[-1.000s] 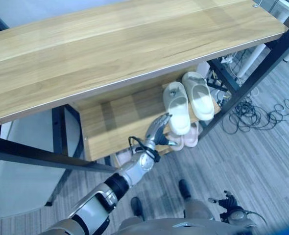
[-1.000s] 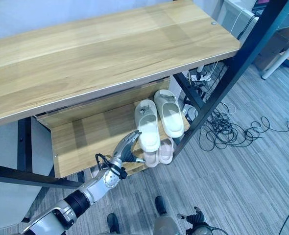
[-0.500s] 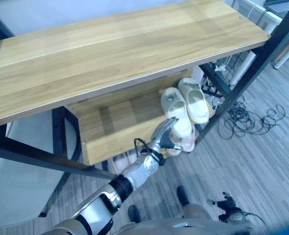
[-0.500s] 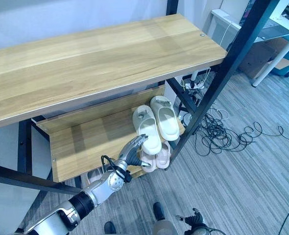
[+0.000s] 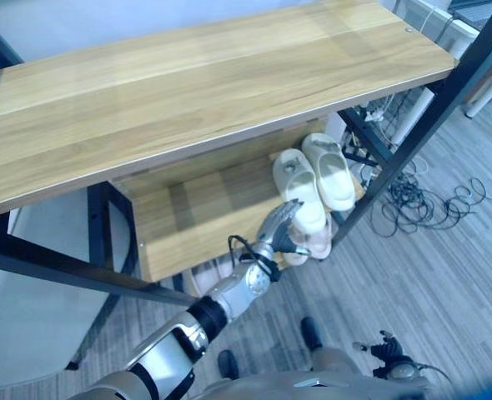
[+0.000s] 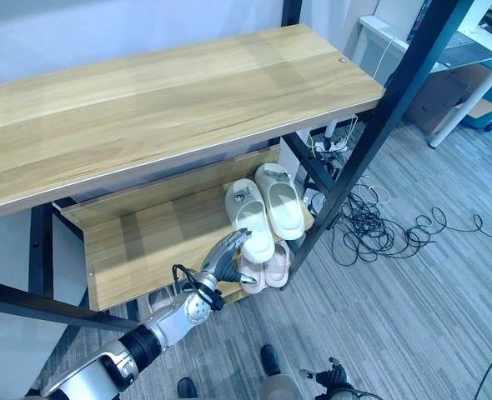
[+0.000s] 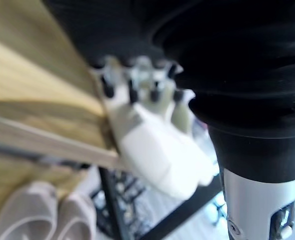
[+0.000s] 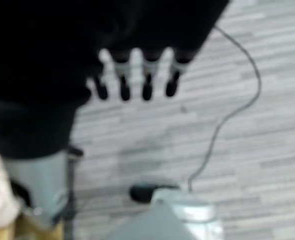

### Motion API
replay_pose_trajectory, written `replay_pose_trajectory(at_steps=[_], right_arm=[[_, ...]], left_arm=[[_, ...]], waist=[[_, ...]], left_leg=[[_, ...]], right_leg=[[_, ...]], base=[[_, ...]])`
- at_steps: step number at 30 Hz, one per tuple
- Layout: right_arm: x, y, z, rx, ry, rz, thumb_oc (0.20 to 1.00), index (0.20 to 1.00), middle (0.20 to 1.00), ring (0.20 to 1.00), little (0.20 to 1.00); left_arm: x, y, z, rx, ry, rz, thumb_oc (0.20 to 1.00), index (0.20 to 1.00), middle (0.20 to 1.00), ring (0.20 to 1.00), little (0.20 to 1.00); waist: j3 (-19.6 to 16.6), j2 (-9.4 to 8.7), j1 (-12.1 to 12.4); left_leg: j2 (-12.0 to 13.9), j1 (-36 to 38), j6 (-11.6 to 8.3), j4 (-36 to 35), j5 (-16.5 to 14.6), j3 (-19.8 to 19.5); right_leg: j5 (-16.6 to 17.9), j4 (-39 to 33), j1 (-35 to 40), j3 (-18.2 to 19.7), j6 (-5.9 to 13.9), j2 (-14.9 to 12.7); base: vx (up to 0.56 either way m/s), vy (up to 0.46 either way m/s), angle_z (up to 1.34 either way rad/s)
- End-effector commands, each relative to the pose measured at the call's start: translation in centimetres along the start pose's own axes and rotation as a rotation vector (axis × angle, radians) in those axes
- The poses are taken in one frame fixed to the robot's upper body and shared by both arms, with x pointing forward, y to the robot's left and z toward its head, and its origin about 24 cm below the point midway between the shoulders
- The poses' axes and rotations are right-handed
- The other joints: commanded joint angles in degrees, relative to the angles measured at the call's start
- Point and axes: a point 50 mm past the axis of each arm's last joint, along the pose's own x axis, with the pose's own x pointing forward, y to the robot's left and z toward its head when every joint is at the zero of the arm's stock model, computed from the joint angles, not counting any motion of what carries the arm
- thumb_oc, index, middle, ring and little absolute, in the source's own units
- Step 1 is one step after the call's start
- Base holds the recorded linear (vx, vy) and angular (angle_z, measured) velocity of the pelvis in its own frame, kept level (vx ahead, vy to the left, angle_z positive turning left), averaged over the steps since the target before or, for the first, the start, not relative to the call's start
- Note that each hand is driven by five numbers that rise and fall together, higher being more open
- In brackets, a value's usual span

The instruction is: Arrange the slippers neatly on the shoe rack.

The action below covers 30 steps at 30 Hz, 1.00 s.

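Fingers straight and relaxed on the left hand point(image 5: 281, 227), tips resting against the heel end of the nearer white slipper point(image 5: 300, 188), gripping nothing. That slipper lies beside its twin point(image 5: 330, 168) at the right end of the middle shelf point(image 6: 146, 242), long axes running front to back, heels slightly over the front edge. Right beside them stands the rack's black post point(image 6: 346, 167), so there's open board only to the left. Pink slippers point(image 6: 271, 265) sit below. The right hand point(image 8: 135, 75) hangs loose over the floor point(image 8: 227, 125), holding nothing; left is clearly nearer.
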Motion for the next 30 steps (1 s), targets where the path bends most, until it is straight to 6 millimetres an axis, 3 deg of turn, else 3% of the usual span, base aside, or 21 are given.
replay_pose_trajectory(at_steps=[1,30], right_arm=[[0.39,-1.18,0.42,-0.020,-0.002,-0.035,1.000,1.000,1.000,1.000,1.000],[0.19,-0.55,-0.12,-0.023,0.014,-0.015,1.000,1.000,1.000,1.000,1.000]], left_arm=[[3.00,0.56,2.94,0.000,-0.084,0.016,1.000,1.000,1.000,1.000,1.000],[2.96,-0.05,3.50,-0.086,-0.074,-0.001,1.000,1.000,1.000,1.000,1.000]], waist=[[0.3,3.43,-0.8],[-0.2,2.89,-1.2]], left_leg=[[5.0,-1.3,-2.79,0.8,1.4,-3.8],[5.3,-0.5,-2.87,0.8,0.9,-3.5]], right_leg=[[-4.7,3.8,-3.2,-2.2,-0.93,4.9],[-4.7,3.6,-2.5,-2.0,-0.97,5.1]], base=[[0.00,0.000,0.00],[0.00,0.000,0.00]])
